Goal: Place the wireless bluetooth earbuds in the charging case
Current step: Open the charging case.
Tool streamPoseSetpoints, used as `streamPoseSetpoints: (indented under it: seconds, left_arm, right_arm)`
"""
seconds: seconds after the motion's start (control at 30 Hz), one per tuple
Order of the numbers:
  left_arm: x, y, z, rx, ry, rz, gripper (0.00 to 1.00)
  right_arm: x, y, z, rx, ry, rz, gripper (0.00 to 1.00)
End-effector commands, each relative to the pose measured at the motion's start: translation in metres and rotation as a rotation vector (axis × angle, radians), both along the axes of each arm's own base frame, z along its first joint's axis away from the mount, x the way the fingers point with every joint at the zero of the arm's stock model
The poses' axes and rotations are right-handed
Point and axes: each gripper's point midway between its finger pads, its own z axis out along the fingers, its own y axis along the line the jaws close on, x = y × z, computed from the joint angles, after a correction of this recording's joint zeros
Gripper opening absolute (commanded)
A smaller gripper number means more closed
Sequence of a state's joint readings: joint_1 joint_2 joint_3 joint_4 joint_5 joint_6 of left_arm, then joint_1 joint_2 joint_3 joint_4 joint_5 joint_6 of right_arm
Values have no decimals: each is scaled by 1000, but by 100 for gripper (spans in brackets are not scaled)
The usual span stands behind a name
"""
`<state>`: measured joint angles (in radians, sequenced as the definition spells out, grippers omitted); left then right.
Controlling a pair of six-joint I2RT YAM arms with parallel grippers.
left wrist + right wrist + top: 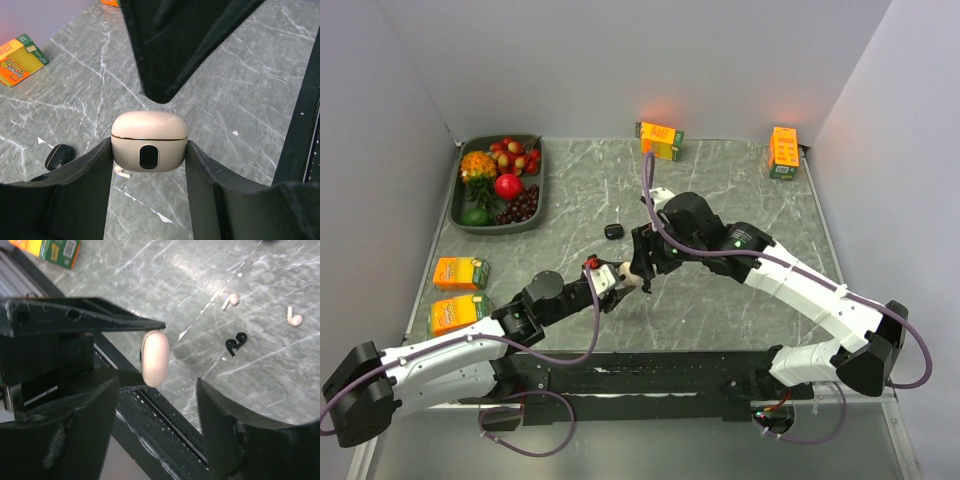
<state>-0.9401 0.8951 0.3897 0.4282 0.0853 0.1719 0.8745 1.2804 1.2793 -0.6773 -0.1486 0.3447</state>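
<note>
The beige charging case [149, 141], lid closed, is clamped between the fingers of my left gripper [149, 160] and held above the table. In the top view the left gripper [610, 278] meets my right gripper [642, 266] at the table's middle. Seen from the right wrist, the case [156, 359] hangs edge-on just ahead of the right gripper [157, 392], whose jaws stand apart and touch nothing. Two whitish earbuds [230, 300] [294, 318] and two black ones [236, 342] lie on the table beyond. One whitish earbud [121, 173] peeks out under the case.
A small black oval object [613, 231] lies on the marble behind the grippers. Orange juice cartons stand at the back [660, 139], back right [783, 152] and left [460, 272] [457, 312]. A tray of fruit [470, 225] sits at the back left.
</note>
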Motion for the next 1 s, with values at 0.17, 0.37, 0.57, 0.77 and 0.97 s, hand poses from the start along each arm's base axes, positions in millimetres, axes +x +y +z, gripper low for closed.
streamPoseSetpoints:
  seconds: [0.17, 0.37, 0.57, 0.77, 0.97]
  left_arm:
    - [4, -6, 28, -42, -47, 11, 1]
    - [4, -4, 26, -42, -40, 20, 1]
    - [2, -4, 27, -45, -42, 20, 1]
    - [1, -4, 29, -55, -43, 19, 1]
    - [-2, -3, 31, -63, -50, 19, 1]
  right_arm:
    - [-2, 16, 29, 85, -63, 14, 22]
    - [-13, 31, 24, 100, -27, 78, 0]
    - [-19, 40, 16, 95, 12, 117, 0]
    - [-17, 35, 2, 51, 30, 86, 0]
    - [-13, 28, -5, 15, 33, 57, 0]
